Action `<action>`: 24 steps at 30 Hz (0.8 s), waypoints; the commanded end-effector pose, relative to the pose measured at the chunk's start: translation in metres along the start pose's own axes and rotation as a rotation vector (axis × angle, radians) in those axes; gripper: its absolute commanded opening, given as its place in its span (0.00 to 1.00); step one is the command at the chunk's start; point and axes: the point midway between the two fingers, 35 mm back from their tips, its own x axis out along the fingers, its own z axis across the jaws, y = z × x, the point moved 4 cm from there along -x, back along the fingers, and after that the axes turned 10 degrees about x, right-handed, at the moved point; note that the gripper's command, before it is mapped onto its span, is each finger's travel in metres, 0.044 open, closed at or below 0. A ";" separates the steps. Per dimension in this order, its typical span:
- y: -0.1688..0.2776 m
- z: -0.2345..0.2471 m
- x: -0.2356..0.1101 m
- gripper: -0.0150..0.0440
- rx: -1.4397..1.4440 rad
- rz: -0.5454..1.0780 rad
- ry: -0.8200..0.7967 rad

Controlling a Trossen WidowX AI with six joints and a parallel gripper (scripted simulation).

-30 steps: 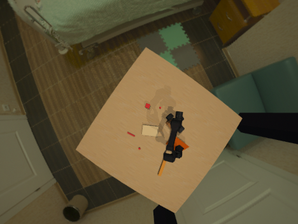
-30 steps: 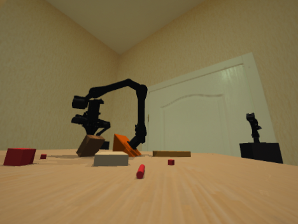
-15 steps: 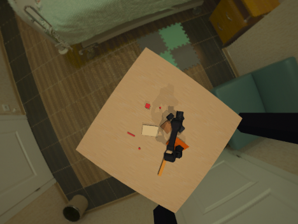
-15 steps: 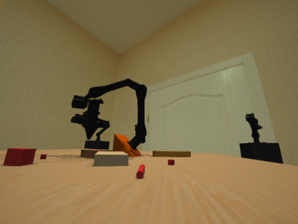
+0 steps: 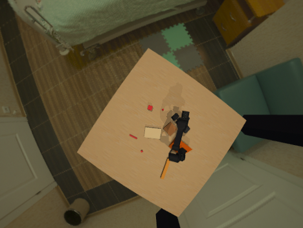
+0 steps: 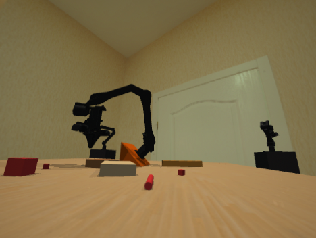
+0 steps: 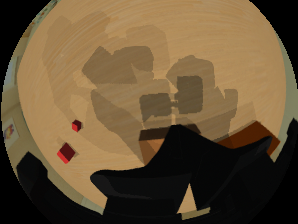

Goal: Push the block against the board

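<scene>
While shut, matte black gripper (image 6: 92,145) above flat brown block (image 6: 98,162).

Brown square block (image 5: 169,129) flat, apart from orange board (image 5: 165,170).

Overhead, low tabletop side, downward wrist

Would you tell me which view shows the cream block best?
The top view: the cream block shows its whole top face and outline, with nothing over it, lying apart from the arm. The exterior view shows it larger but from low down, mostly its front face. In the wrist view I cannot pick it out for certain.
</scene>
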 end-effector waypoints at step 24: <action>-0.009 0.001 -0.050 0.25 -0.004 -0.004 0.001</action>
